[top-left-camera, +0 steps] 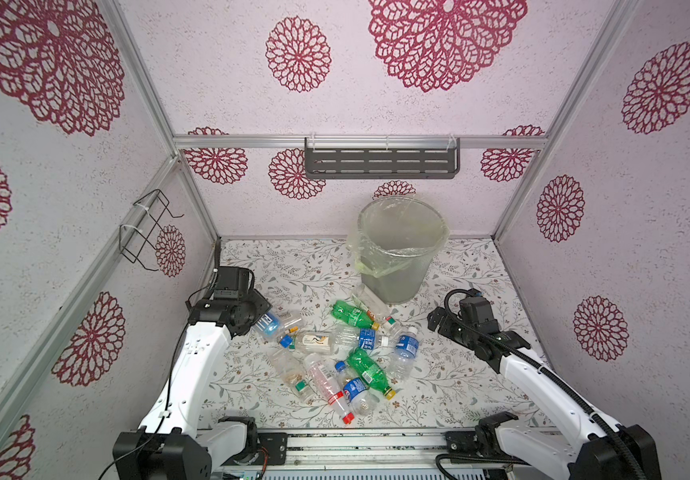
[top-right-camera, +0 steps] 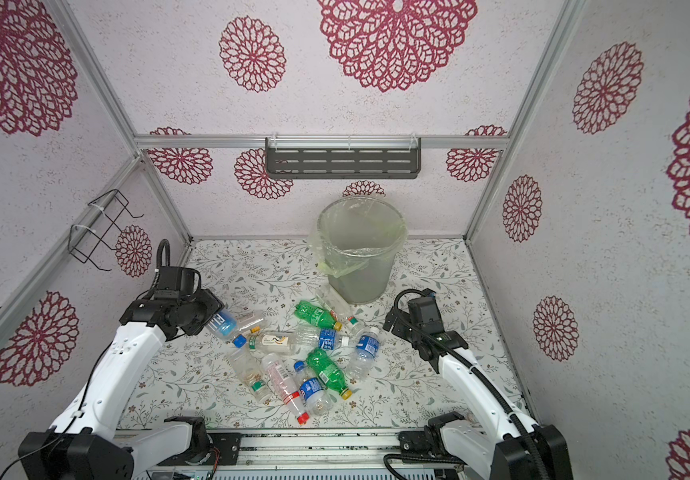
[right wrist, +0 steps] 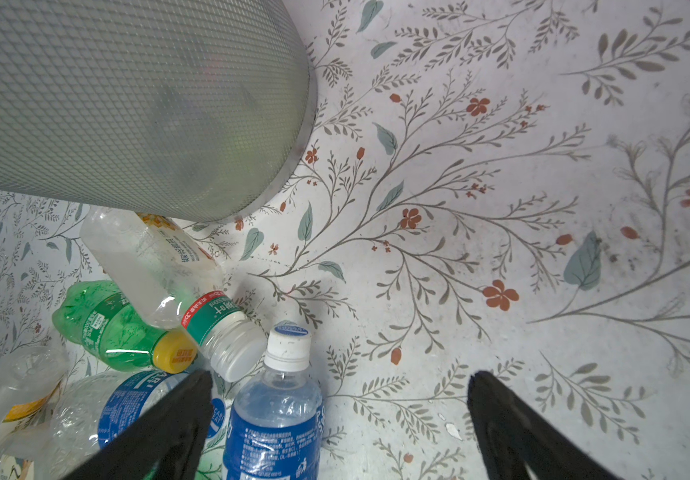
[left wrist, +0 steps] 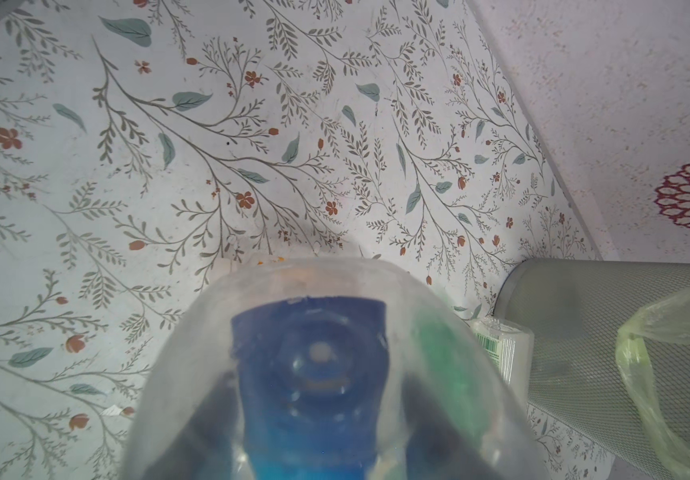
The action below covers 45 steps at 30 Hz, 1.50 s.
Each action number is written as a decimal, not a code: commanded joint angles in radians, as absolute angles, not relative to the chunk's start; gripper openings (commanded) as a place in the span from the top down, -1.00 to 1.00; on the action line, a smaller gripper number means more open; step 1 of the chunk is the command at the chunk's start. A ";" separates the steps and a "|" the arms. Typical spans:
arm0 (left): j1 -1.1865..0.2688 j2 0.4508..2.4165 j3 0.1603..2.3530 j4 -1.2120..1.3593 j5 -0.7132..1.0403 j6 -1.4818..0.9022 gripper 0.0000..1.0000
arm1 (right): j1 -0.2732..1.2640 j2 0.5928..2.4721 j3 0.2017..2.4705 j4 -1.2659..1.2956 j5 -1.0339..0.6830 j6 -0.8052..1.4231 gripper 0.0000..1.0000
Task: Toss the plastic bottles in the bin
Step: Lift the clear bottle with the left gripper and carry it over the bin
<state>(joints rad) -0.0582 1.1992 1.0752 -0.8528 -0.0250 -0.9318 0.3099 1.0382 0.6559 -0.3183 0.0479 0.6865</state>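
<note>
Several plastic bottles (top-left-camera: 343, 353) lie in a heap mid-table, among them two green ones (top-left-camera: 353, 316) (top-left-camera: 370, 372). Behind the heap stands the bin (top-left-camera: 397, 266) (top-right-camera: 356, 266), grey mesh with a yellowish bag. At the heap's left edge my left gripper (top-left-camera: 258, 320) (top-right-camera: 210, 318) is shut on a clear blue-labelled bottle (top-left-camera: 270, 324) (left wrist: 326, 374), whose base hides the jaws in the left wrist view. My right gripper (top-left-camera: 439, 322) (right wrist: 343, 399) hangs open right of the heap. A white-capped, blue-labelled bottle (right wrist: 277, 407) lies on the table beside one of its fingers (right wrist: 193, 415), untouched.
A dark slotted shelf (top-left-camera: 380, 162) hangs on the back wall above the bin. A black wire rack (top-left-camera: 148, 228) juts from the left wall. Walls close three sides. A metal rail (top-left-camera: 356, 444) runs along the table's front edge.
</note>
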 commanded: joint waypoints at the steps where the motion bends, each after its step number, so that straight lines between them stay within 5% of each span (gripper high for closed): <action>1: -0.098 1.248 1.121 -0.797 0.000 -0.924 -0.22 | 0.306 1.034 0.650 -0.303 0.049 0.713 -0.98; 22: -0.234 1.617 1.608 -0.862 0.071 -0.859 -0.24 | 0.307 1.008 0.635 -0.323 0.043 0.713 -0.98; 45: -0.260 1.677 1.848 -0.632 0.299 -0.962 -0.24 | 0.307 0.982 0.608 -0.321 0.061 0.725 -0.98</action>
<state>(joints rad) -0.2554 1.6936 1.8355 -0.7307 0.2489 -0.9352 0.3099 1.0054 0.6106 -0.3161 0.0483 0.7017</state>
